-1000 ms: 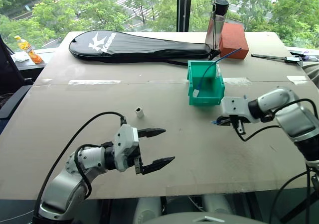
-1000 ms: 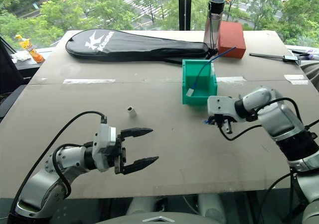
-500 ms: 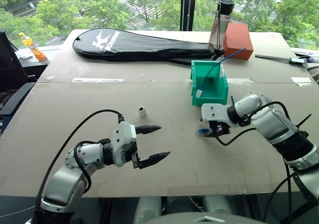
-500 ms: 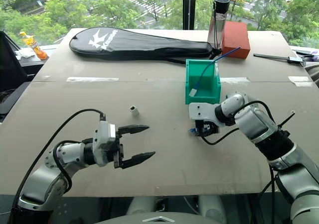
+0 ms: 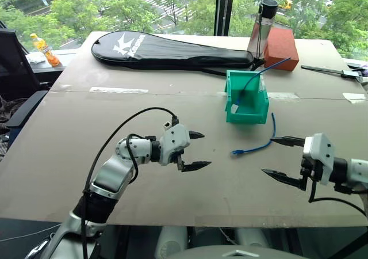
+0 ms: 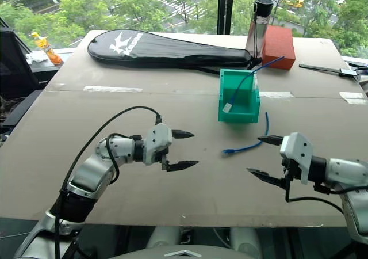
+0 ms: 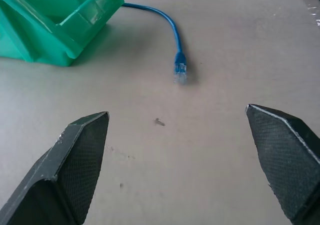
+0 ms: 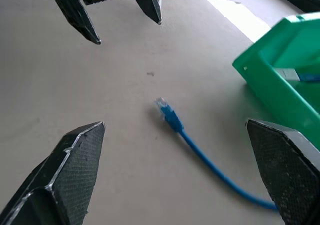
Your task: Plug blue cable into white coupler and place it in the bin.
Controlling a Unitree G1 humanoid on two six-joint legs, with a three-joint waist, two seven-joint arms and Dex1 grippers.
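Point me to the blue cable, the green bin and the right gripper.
blue cable [image 5: 253,149], left eye view, mid-run of the cord on the table.
bin [image 5: 247,117], left eye view, front wall.
right gripper [image 5: 275,156], left eye view, midway between its open fingertips.

We see a matt, cardboard-like table [image 5: 115,121], a glossy green plastic bin [image 5: 247,114], a smooth blue cable [image 5: 261,147] with clear plastic plug, and knurled black fingers [image 7: 82,155].

Left pincer [image 5: 194,151] agape; right pincer [image 5: 283,157] agape.
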